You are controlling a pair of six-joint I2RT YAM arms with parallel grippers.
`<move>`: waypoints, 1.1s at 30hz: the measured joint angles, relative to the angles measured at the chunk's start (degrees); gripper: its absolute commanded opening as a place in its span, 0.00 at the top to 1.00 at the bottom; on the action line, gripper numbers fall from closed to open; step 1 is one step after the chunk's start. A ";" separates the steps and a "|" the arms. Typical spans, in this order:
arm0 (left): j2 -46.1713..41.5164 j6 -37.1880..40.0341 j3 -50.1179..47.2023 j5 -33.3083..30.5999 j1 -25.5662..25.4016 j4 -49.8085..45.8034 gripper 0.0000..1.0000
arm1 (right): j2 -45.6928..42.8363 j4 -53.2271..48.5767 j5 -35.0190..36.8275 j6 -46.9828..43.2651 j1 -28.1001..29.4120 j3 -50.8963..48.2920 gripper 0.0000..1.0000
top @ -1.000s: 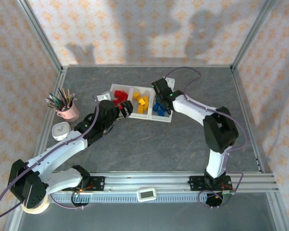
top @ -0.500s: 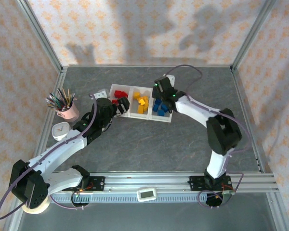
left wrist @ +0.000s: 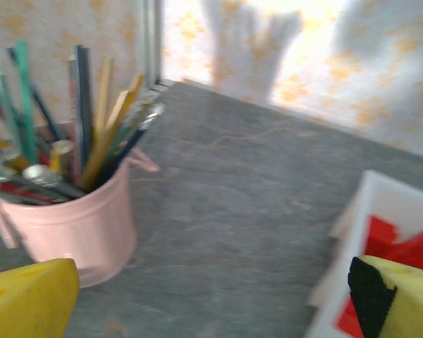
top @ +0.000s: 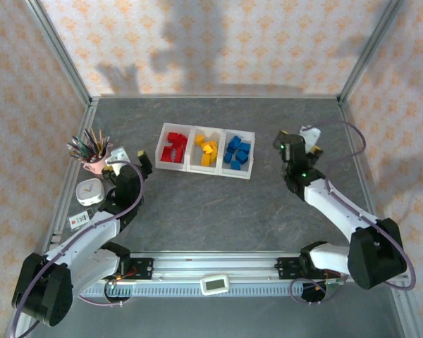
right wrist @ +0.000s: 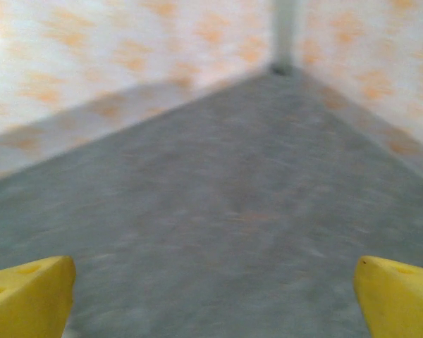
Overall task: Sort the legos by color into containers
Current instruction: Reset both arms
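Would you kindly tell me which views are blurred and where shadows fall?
Top external: sharp, with dark shadows cast on the back wall. Left wrist: mildly soft, the pink cup of pencils and tray smeared. Right wrist: heaviest blur, table without crisp detail.

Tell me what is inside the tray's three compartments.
Red legos lie in the left compartment of the tray, yellow-orange legos in the middle, blue legos in the right. They are heaped, so any bricks underneath are hidden.
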 measured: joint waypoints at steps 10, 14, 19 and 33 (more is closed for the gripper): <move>17.84 11.10 -8.02 7.02 8.13 32.33 0.01 | 5.79 31.34 -4.46 -8.50 -10.25 -21.18 0.00; 27.06 14.25 -8.46 11.89 8.94 42.66 0.00 | 7.10 42.93 -11.56 -12.22 -11.23 -25.11 0.00; 30.32 14.56 -8.96 19.76 13.46 49.24 0.00 | 12.35 58.29 -19.17 -14.84 -12.90 -28.30 0.00; 32.79 13.18 -8.96 23.23 15.26 54.51 0.00 | 17.88 61.24 -26.36 -15.10 -15.37 -26.38 0.00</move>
